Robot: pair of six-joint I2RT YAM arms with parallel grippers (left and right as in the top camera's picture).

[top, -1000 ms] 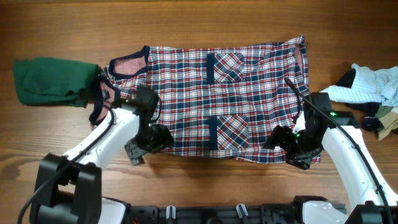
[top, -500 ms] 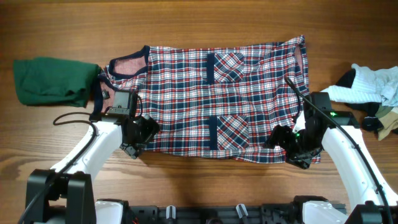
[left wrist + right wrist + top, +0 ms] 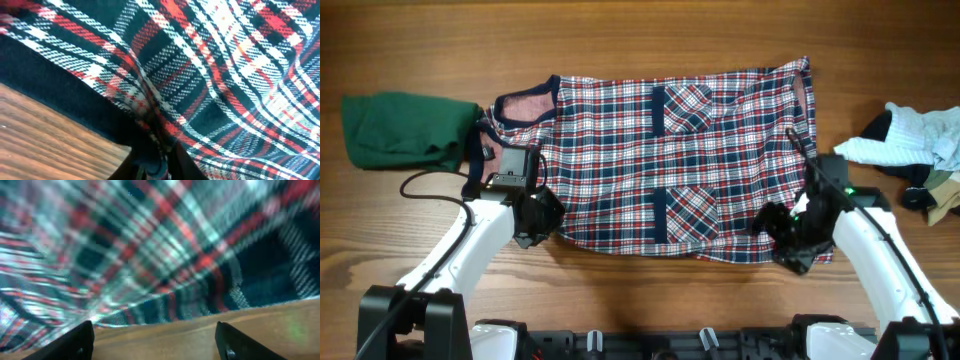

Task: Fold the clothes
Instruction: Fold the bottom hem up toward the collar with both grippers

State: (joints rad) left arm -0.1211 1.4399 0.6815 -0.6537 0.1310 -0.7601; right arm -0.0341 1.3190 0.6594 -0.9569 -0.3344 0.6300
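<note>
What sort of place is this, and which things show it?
Likely a robot test bench for folding laundry: a wooden table, a plaid garment spread flat, a heap of clothes beside it.

Bare wood of the table (image 3: 640, 35) runs open along 12 o'clock, past the spread plaid shirt (image 3: 650, 150). A green cloth (image 3: 405, 130) blocks 9 o'clock and a heap of clothes (image 3: 920, 150) crowds 3 o'clock. The left arm (image 3: 470, 240) and the right arm (image 3: 880, 250) fill 7 and 5 o'clock.
</note>
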